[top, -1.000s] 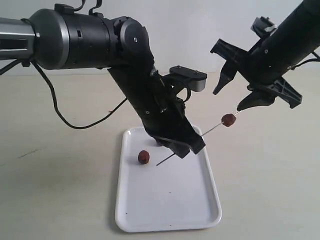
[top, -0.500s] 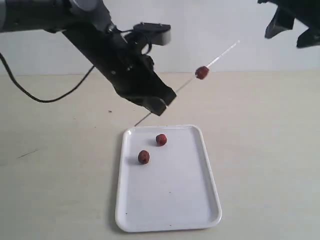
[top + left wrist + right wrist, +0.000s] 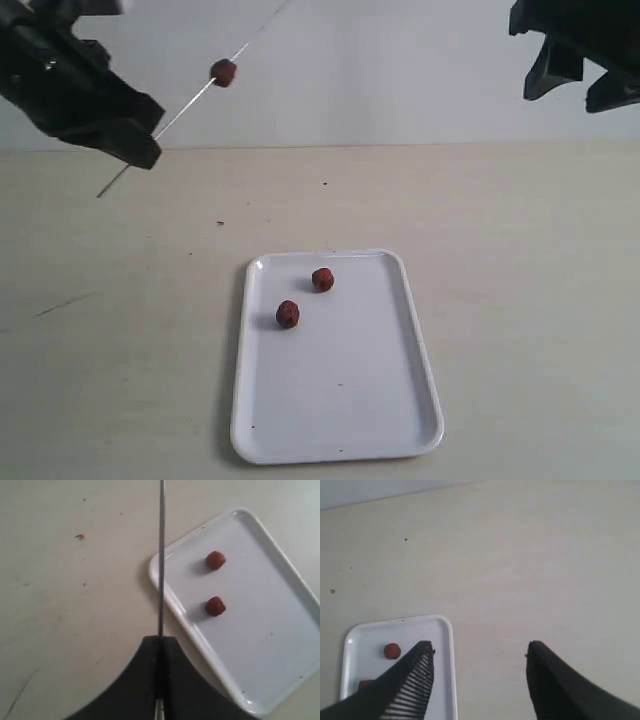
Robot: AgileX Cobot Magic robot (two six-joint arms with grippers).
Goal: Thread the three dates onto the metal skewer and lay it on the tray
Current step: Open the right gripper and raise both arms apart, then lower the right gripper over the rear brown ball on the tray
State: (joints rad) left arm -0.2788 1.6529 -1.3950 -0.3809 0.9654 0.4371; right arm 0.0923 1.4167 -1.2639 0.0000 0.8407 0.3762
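The metal skewer (image 3: pixel 190 104) hangs in the air over the left of the desk (image 3: pixel 520 300). Its long axis slants, with the low tip toward the left and the far end rising to the right. One date (image 3: pixel 223 72) is threaded on it. The left gripper (image 3: pixel 160 645) is pinched on the rod below that date. Two loose dates (image 3: pixel 322 279) (image 3: pixel 288 314) lie near each other on the tray (image 3: pixel 240 400). The right gripper (image 3: pixel 480 652) is spread and empty.

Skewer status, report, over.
Left claw shut on skewer, held high. On it, one date; two dates loose on tray. Right claw open, empty. No obstruction seen.
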